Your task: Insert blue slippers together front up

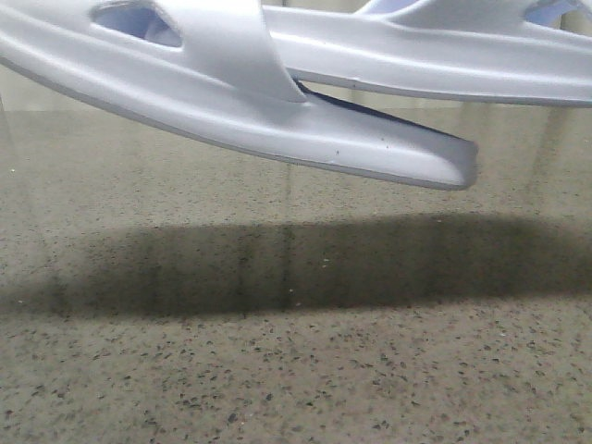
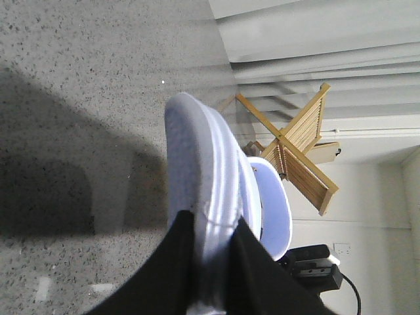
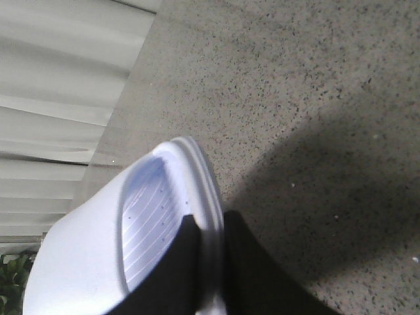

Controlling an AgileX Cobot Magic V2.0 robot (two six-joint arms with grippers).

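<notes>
Two pale blue slippers hang in the air close above the speckled table. In the front view the near slipper (image 1: 277,111) slants down from the left, its end at the centre right. The other slipper (image 1: 435,55) lies behind it, coming in from the right. Neither gripper shows in the front view. My left gripper (image 2: 213,220) is shut on the edge of one slipper (image 2: 197,151); the second slipper (image 2: 270,203) shows just behind it. My right gripper (image 3: 210,220) is shut on the rim of a slipper (image 3: 157,203) whose ribbed footbed shows.
The speckled grey table (image 1: 296,370) lies below, with the slippers' dark shadow (image 1: 296,264) across its middle. A wooden slatted rack (image 2: 298,147) and a black camera (image 2: 315,266) show beyond the table in the left wrist view. Pale curtains (image 3: 59,79) hang at the table's edge.
</notes>
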